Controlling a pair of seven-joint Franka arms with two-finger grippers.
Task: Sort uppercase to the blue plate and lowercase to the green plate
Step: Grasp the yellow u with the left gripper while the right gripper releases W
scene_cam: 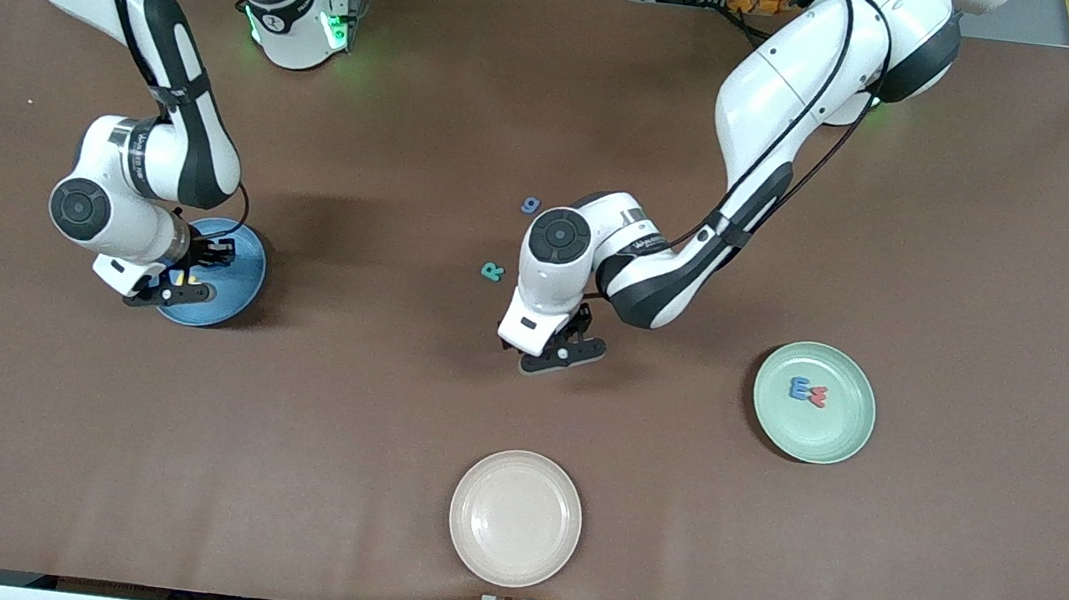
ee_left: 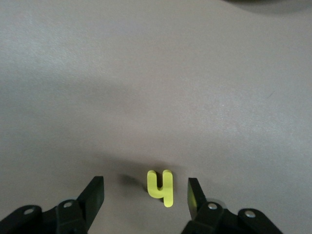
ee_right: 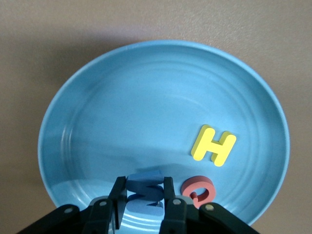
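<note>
The right gripper (ee_right: pixel 145 204) hangs low over the blue plate (scene_cam: pixel 240 282) toward the right arm's end of the table, its jaws narrowed onto a blue W (ee_right: pixel 144 191) pinched by its outer edges. A yellow H (ee_right: pixel 213 145) and a red Q (ee_right: pixel 197 188) already lie flat in that plate, apart from each other, the Q just beside the held letter. The left gripper (ee_left: pixel 145 200) is down near the middle of the table, jaws partly open and not gripping, standing either side of a small yellow h (ee_left: pixel 161 186) that lies flat on the bare table between the fingers (ee_left: pixel 92 197) without touching them. A teal R (scene_cam: pixel 492 272) and a blue g (scene_cam: pixel 530 205) lie loose on the table close to the left arm's wrist, the g farther from the front camera than the R. The green plate (scene_cam: pixel 841 436) toward the left arm's end holds a blue m (scene_cam: pixel 800 389) and a red m (scene_cam: pixel 818 397) side by side, touching. A beige plate (scene_cam: pixel 516 518) sits nearest the front camera. Judgement: these foam letters look very light, soft and thin, liable to tip or stick to a pad on release; the h is best taken across its stem and arch, fingers down at table level.
</note>
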